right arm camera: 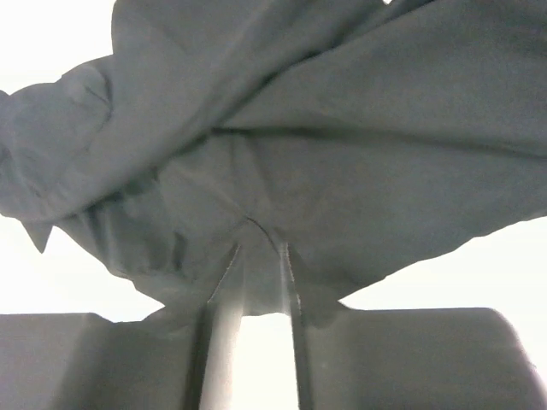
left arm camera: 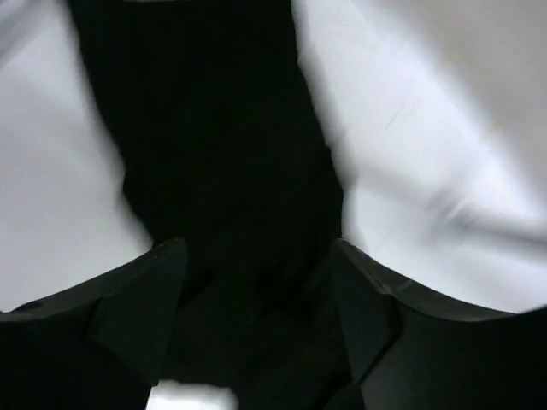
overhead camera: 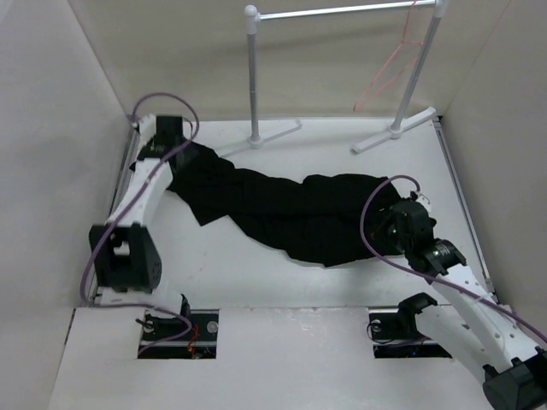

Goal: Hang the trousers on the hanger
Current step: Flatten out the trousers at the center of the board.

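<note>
The black trousers [overhead camera: 282,209] lie stretched across the table from the far left to the right. My left gripper [overhead camera: 175,147] is over their far-left end. In the left wrist view its jaws [left arm camera: 256,256] stand wide apart, open, with blurred dark cloth [left arm camera: 214,128] between and beneath them. My right gripper [overhead camera: 396,224] is at the right end of the trousers. In the right wrist view its fingers [right arm camera: 259,243] are shut on a raised fold of the cloth [right arm camera: 342,128]. The thin pink hanger [overhead camera: 389,73] hangs from the rail at the back right, away from both grippers.
A white-posted clothes rail [overhead camera: 253,77] with a silver bar [overhead camera: 342,11] stands at the back, its feet on the table. White walls close in the left, right and back. Purple cables loop over both arms.
</note>
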`<state>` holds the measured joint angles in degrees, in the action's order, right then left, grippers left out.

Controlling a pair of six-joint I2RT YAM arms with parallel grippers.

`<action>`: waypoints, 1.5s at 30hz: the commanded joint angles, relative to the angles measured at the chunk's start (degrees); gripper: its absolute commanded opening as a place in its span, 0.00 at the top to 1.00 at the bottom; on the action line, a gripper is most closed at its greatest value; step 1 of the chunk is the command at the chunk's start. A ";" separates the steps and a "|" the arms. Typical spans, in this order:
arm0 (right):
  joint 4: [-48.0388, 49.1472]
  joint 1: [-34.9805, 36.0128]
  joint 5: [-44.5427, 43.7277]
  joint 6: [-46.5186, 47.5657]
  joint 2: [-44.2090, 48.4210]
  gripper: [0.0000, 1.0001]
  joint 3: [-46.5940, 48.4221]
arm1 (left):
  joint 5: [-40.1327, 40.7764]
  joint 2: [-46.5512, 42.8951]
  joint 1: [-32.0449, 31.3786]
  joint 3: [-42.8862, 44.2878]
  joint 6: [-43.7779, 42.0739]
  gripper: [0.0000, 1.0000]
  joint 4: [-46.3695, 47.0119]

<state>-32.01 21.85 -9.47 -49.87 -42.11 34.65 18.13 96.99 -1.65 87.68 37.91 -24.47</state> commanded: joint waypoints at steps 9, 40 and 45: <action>1.42 1.92 1.65 3.02 -5.35 0.85 2.08 | -2.73 -36.79 -10.08 -46.52 16.92 0.67 -0.86; 6.87 -7.74 0.51 1.35 -13.08 0.37 -1.52 | -13.29 -48.81 6.69 -32.51 15.80 0.98 -13.20; 8.54 -10.37 0.60 0.04 -17.48 0.36 -1.52 | -7.77 -50.85 8.55 -17.75 10.26 0.97 -25.70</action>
<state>-27.49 12.93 -7.88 -48.36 -58.59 32.88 7.14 45.58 6.22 63.48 53.12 -37.52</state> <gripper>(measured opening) 0.639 0.029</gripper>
